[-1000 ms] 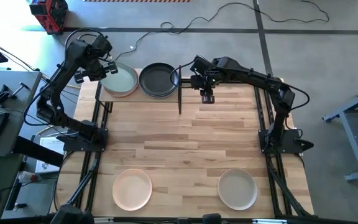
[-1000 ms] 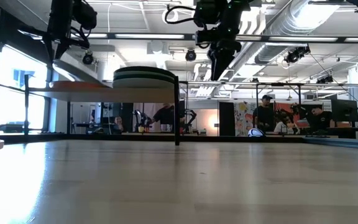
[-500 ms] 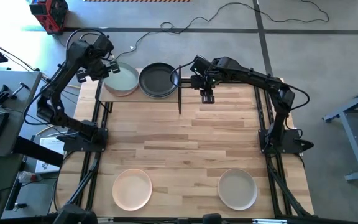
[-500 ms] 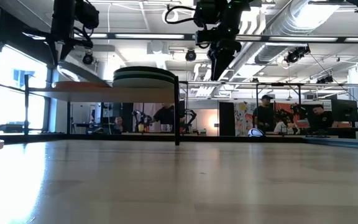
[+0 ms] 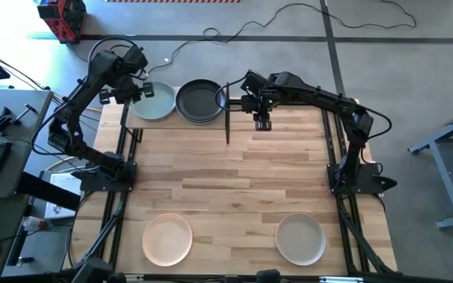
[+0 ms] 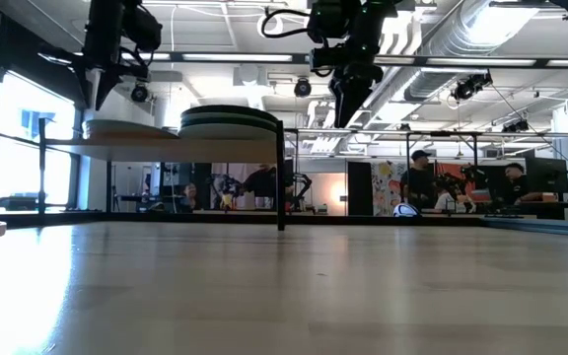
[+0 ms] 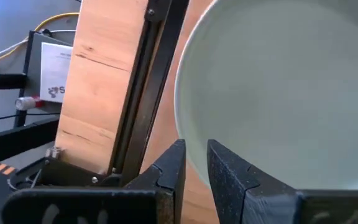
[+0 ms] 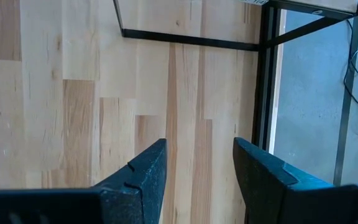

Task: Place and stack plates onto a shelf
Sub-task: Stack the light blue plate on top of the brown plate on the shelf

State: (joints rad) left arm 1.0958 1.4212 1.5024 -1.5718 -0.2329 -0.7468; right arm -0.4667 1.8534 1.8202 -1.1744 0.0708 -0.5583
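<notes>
Two stacks sit on the shelf (image 5: 181,118) in the high view: a pale green plate (image 5: 152,101) toward ten o'clock of the table, a black plate (image 5: 198,101) beside it, while a peach-pink plate (image 5: 167,239) and a beige plate (image 5: 300,239) lie at seven and five o'clock. The low view alone shows stack height: the dark pile (image 6: 230,120) stands taller than the pale one (image 6: 118,128). The left gripper (image 7: 194,163), seen from its wrist, has fingers parted narrowly at the green plate's rim, grasping nothing. The right gripper (image 8: 196,163) hangs partly open, empty, over bare planks near the shelf's leg.
</notes>
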